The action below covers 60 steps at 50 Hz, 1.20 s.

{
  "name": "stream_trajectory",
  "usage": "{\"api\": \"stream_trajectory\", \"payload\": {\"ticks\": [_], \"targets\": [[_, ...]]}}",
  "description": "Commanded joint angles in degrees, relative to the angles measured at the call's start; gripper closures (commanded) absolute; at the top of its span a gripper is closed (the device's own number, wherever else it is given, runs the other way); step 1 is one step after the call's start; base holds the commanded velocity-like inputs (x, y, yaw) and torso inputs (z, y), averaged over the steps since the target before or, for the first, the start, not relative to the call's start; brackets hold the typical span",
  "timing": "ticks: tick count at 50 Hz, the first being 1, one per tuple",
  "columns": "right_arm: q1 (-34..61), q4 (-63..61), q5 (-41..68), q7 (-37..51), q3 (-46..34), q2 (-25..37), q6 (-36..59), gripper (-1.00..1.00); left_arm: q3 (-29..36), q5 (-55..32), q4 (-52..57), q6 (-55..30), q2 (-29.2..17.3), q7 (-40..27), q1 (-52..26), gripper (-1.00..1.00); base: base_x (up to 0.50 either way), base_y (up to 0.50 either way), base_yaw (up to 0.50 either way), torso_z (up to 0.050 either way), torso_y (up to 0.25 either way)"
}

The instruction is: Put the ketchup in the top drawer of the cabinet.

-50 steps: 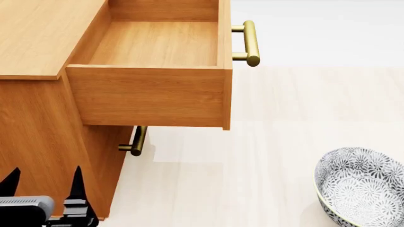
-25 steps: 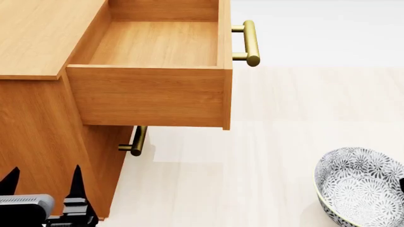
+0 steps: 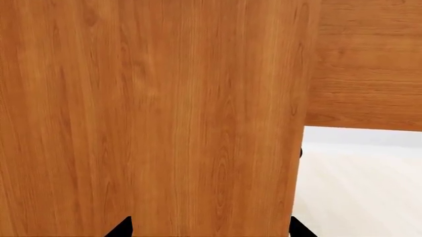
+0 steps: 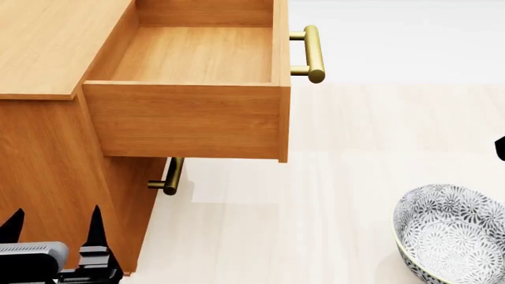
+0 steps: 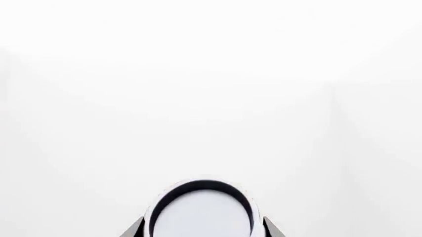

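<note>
The cabinet (image 4: pixel 47 47) stands at the left. Its top drawer (image 4: pixel 189 118) is pulled out, open and empty, with its brass handle (image 4: pixel 314 53) at the right. In the right wrist view a round silver-grey can top with a dark rim, the ketchup (image 5: pixel 201 212), sits between the fingers of my right gripper (image 5: pixel 201 231), which touch its sides; its label is hidden. Only a dark bit of my right arm (image 4: pixel 500 148) shows at the head view's right edge. My left gripper (image 4: pixel 54 228) is open and empty, low beside the cabinet's side (image 3: pixel 165 123).
A grey patterned bowl (image 4: pixel 453 234) sits on the pale floor at the lower right. The lower drawer's brass handle (image 4: pixel 171 176) sticks out under the open drawer. The right wrist view shows only white beyond the can.
A dark bit of my right arm has come into the head view at the right edge and risen from beside the bowl to above it. The left arm and drawer have not moved.
</note>
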Motion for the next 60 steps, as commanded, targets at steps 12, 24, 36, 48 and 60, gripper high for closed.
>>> {"api": "stream_trajectory", "payload": {"ticks": [12,24,36,48,60], "targets": [[22.07,8.19,-3.51,-3.7,-16.62,-3.67,1.86,1.0,0.06,-0.55,0.21,0.02,-0.45,-0.5,0.03,-1.0,0.0,0.0,0.0,0.0,0.001],[35.06,12.87,-5.32,-6.29,-24.67,-7.64,4.6,1.0,0.42,-0.73,0.52,-0.12,-0.59,-0.67,-0.1,-1.0,0.0,0.0,0.0,0.0,0.0],[43.44,20.07,-7.96,-9.84,-30.26,-12.66,5.03,1.0,0.61,-0.87,1.05,-0.23,-0.85,-1.02,0.12,-1.0,0.0,0.0,0.0,0.0,0.0],[51.28,29.07,-10.79,-13.94,-35.25,-18.16,4.77,1.0,0.83,-0.98,1.49,-0.35,-1.05,-1.38,0.28,-1.0,0.0,0.0,0.0,0.0,0.0],[56.37,38.38,-15.07,-18.78,-40.3,-23.14,2.56,1.0,1.08,-0.84,0.97,0.0,-1.06,-1.64,0.21,-1.0,0.0,0.0,0.0,0.0,0.0]]}}
